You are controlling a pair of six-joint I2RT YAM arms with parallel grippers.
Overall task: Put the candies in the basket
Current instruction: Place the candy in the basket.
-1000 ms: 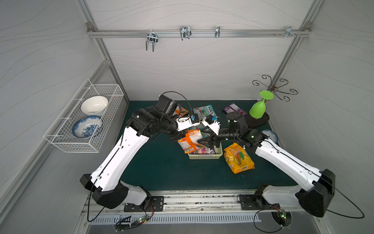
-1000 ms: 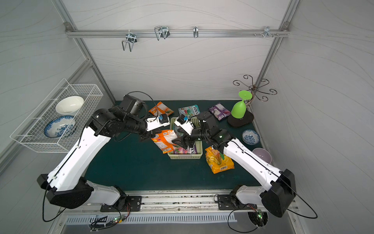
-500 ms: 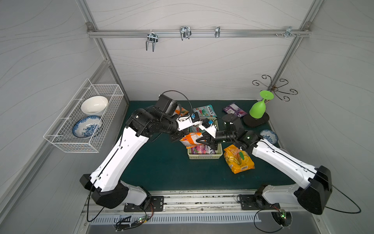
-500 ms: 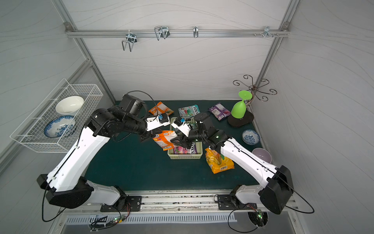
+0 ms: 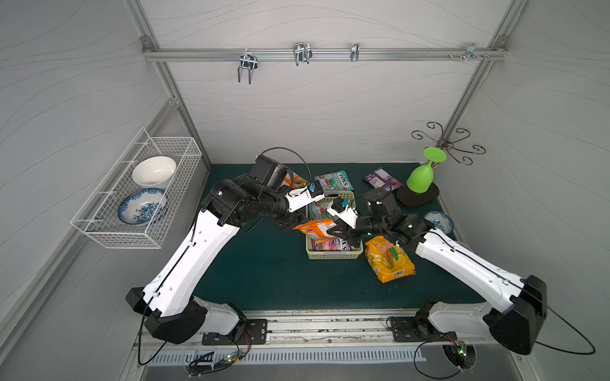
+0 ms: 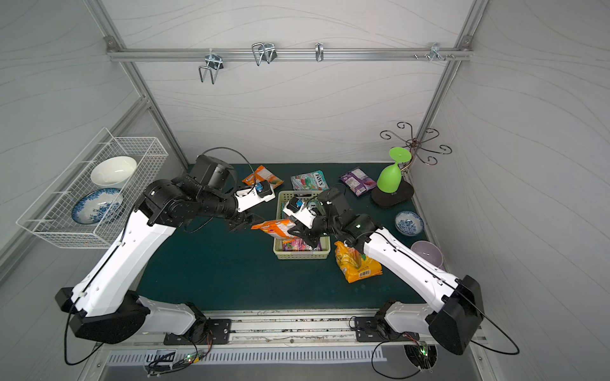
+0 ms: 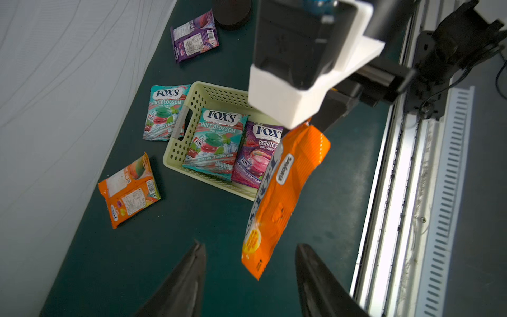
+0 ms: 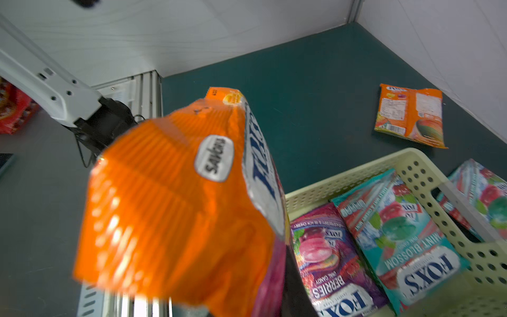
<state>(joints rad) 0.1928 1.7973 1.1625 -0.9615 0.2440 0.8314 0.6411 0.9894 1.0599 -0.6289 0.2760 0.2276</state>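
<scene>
A crinkled orange bag (image 8: 175,208) fills the foreground, slightly blurred. Beside it, a pale green basket (image 8: 343,181) holds a purple packet (image 8: 329,255) and a teal packet (image 8: 397,233) side by side. A second teal packet (image 8: 488,197) lies just outside the basket. A smaller orange packet (image 8: 411,115) lies flat on the green counter (image 8: 315,90).

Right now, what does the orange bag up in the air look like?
The orange bag is glossy, crinkly plastic with a ribbed sealed end, a grey oval label, big blue letters on white and a yellow sweet pictured near its other end. It hangs tilted in the air over the basket's edge. Its ribbed end meets the right gripper; whether that pinches it is hidden. The left gripper stands open either side of its lower corner, not touching.
</scene>
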